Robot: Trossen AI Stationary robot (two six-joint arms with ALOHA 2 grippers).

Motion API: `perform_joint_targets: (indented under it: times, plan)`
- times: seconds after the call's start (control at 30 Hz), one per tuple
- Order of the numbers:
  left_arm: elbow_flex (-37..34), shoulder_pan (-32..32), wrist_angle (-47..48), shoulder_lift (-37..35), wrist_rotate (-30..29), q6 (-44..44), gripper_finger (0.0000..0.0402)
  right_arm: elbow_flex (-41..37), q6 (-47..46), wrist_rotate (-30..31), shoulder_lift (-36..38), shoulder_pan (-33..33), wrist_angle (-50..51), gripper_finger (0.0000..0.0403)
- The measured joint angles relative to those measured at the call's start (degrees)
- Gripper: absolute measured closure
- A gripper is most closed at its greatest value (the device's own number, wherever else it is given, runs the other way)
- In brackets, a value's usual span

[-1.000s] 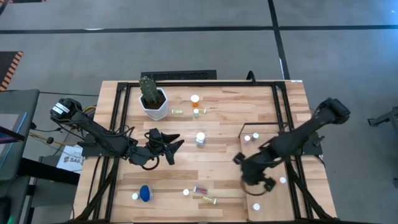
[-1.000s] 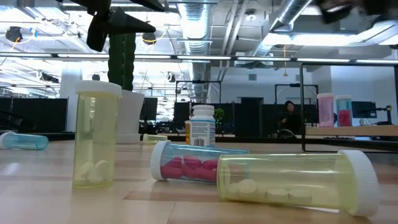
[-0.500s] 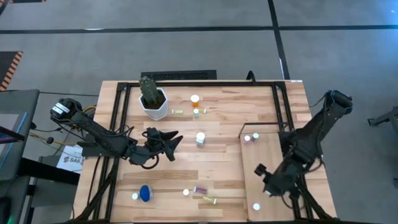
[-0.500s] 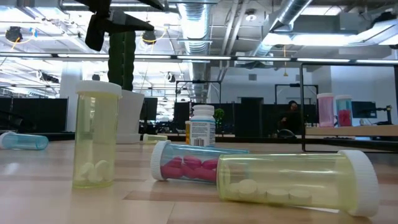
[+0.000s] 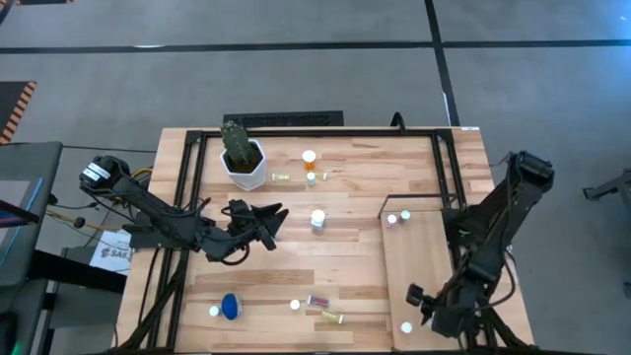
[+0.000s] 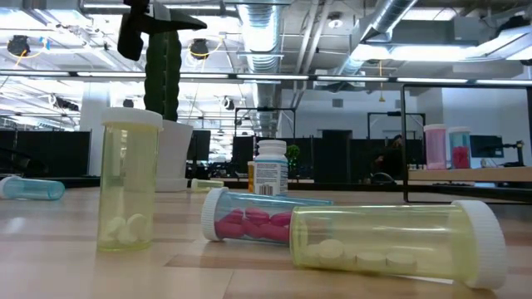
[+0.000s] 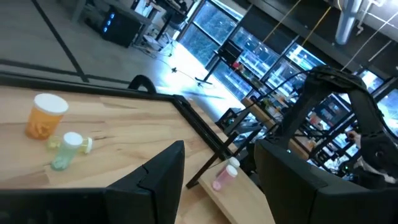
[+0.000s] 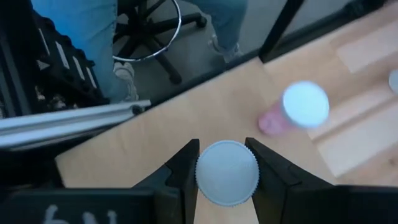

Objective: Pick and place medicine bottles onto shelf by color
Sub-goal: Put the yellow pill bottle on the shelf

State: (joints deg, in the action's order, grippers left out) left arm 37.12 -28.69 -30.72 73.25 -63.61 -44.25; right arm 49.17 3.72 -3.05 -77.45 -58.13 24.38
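Your right gripper [image 8: 227, 163] sits over the near end of the shelf [image 5: 414, 261], its fingers [image 8: 183, 168] pinched on the ribbed white cap of a medicine bottle [image 8: 227, 173]; the body below the cap is hidden. Just beyond it on the shelf stands a pink bottle [image 8: 292, 112] with a white cap, and a person's jeans and shoes show past the table edge. From above you can see two more white-capped bottles [image 5: 398, 217] at the shelf's far end.

Your left gripper [image 5: 264, 225] hovers above the tabletop [image 5: 345, 187] right of the cactus pot [image 5: 244, 163], fingers about halfway apart and holding nothing.

The rest lie off the shelf: an orange bottle [image 7: 42, 116] and a pale green one [image 7: 65, 149] far back, a labelled white bottle [image 6: 270, 169] mid-table whose print is too small to read, and near the front edge a standing yellow-green bottle [image 6: 129, 178], a lying pink-pill bottle [image 6: 249, 220], a lying yellow-green one [image 6: 395, 242] and a teal vial [image 6: 32, 188].
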Motion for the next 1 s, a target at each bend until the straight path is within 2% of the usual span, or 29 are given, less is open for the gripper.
perform_joint_targets:
  times: [0.47,0.7,1.0]
  plan:
    - [0.0,0.0,0.07,0.0,-0.02,-0.02,0.0219,0.0,2.35,-1.61,-5.62,0.87,-8.39,0.027]
    - [0.0,0.0,0.16,0.0,-0.02,-0.02,0.0219,0.0,1.23,-4.29,-7.35,0.85,-8.75,0.027]
    - [0.0,0.0,0.33,-0.02,0.18,0.0,0.0219,0.0,1.2,-4.38,-7.34,0.85,-9.21,0.0256]
